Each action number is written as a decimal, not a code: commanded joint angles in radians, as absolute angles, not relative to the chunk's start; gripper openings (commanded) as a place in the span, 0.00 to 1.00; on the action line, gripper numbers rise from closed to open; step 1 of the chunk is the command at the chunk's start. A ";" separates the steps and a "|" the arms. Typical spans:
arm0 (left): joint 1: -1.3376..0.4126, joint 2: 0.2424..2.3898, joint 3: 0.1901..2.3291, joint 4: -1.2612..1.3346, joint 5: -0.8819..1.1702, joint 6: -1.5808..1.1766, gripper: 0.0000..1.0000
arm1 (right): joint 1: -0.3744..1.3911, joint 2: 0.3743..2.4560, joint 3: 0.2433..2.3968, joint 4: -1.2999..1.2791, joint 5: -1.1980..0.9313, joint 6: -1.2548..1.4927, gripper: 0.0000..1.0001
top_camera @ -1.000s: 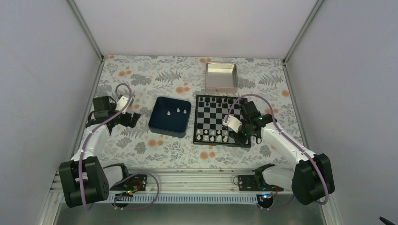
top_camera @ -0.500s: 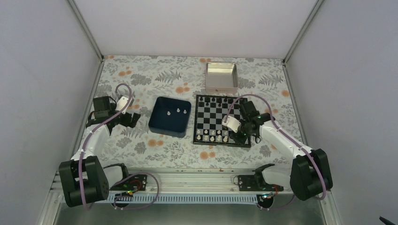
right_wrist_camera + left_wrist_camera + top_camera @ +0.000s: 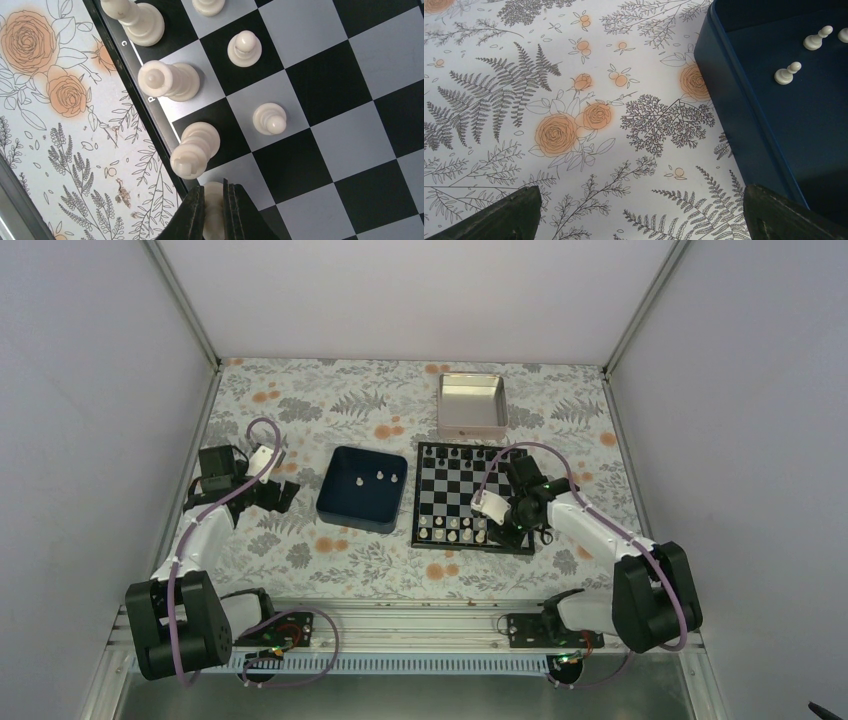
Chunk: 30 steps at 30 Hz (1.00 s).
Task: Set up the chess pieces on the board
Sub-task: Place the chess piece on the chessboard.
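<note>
The right hand [image 3: 214, 200] is pinched narrow on a cream piece [image 3: 215, 220] at the 5 o'clock corner of the board [image 3: 450, 490]. Its fingers [image 3: 192, 215] hide the piece's base, so I cannot tell whether it stands on a square. Close at its 11 o'clock in the wrist view, a tall piece [image 3: 195, 147] crowds the grip. More tall ones follow along the same edge row, and pawns [image 3: 270, 118] stand one row inward. From above, the right arm covers the board's near right squares. The black pieces [image 3: 465, 453] along the 12 o'clock edge are too small to tell apart.

A blue tray [image 3: 355, 520] sits at the board's 9 o'clock, just beside it, with three loose cream pieces [image 3: 787, 73] inside. One is cut off by the frame edge in the left wrist view. A silver tin [image 3: 472, 430] lies near the board's 12 o'clock.

The left hand [image 3: 639, 220] is spread wide and holds nothing. It is over the flowered worktop [image 3: 574, 100] at the tray's 9 o'clock, with only its fingertips in view.
</note>
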State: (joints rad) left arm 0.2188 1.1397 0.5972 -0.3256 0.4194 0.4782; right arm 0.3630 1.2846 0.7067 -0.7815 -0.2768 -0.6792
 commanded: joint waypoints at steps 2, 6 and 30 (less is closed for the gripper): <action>0.224 1.142 0.588 -0.308 0.434 0.474 1.00 | 0.347 1.292 0.702 -0.772 -0.290 -0.680 0.04; 0.224 1.142 0.588 -0.309 0.440 0.475 1.00 | 0.342 1.298 0.700 -0.768 -0.289 -0.679 0.04; 0.224 1.138 0.588 -0.313 0.448 0.478 1.00 | 0.337 1.326 0.695 -0.746 -0.261 -0.653 0.11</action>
